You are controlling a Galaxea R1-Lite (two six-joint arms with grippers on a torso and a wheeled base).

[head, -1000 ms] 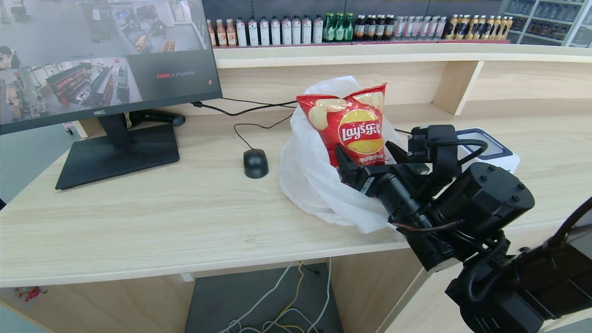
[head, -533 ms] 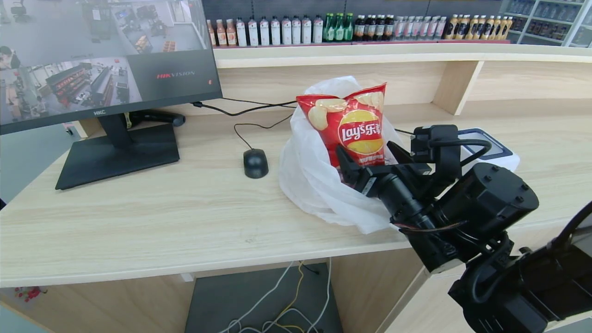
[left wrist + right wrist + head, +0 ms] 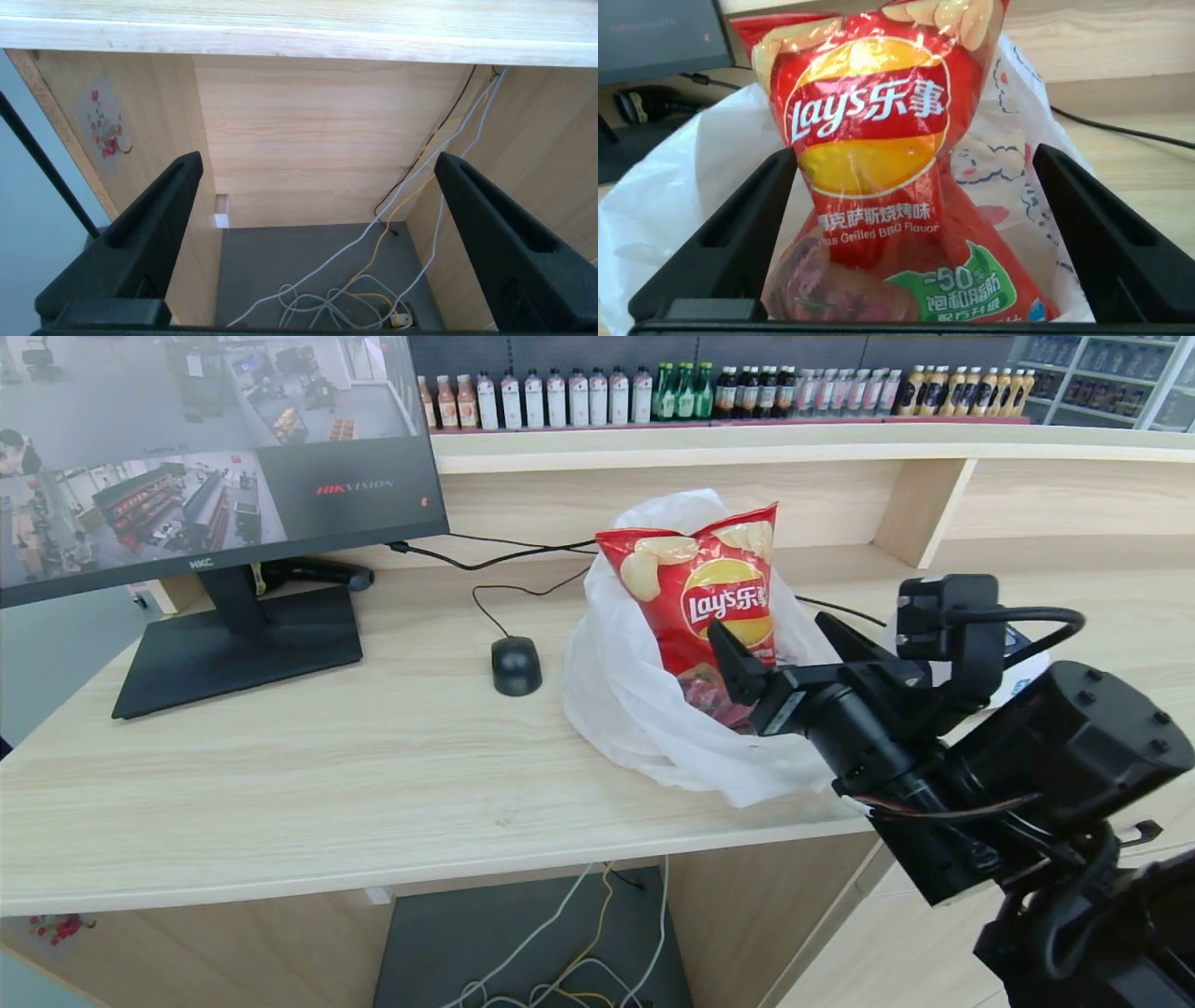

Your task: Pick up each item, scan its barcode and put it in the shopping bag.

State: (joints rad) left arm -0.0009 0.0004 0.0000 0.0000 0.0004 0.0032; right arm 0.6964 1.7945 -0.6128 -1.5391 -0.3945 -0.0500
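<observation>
A red chips bag (image 3: 705, 588) (image 3: 868, 140) stands upright in the white shopping bag (image 3: 625, 709) (image 3: 673, 187) on the desk. The chips bag has a green label (image 3: 962, 285) (image 3: 709, 695) on its lower part. My right gripper (image 3: 789, 649) (image 3: 915, 159) is open just to the right of the bag's mouth, pointing at the chips, with nothing between its fingers. My left gripper (image 3: 313, 177) is open and holds nothing; it hangs below the desk edge, facing the wooden panel under the desk.
A monitor (image 3: 205, 448) and a black mouse (image 3: 516, 665) sit left of the bag. A white scanner box (image 3: 1022, 667) stands right of it, half hidden by my right arm. A raised counter (image 3: 840, 448) runs behind. Cables (image 3: 374, 280) lie on the floor under the desk.
My right gripper has drawn back to the right and slightly up, away from the shopping bag. The chips bag stays standing in the bag.
</observation>
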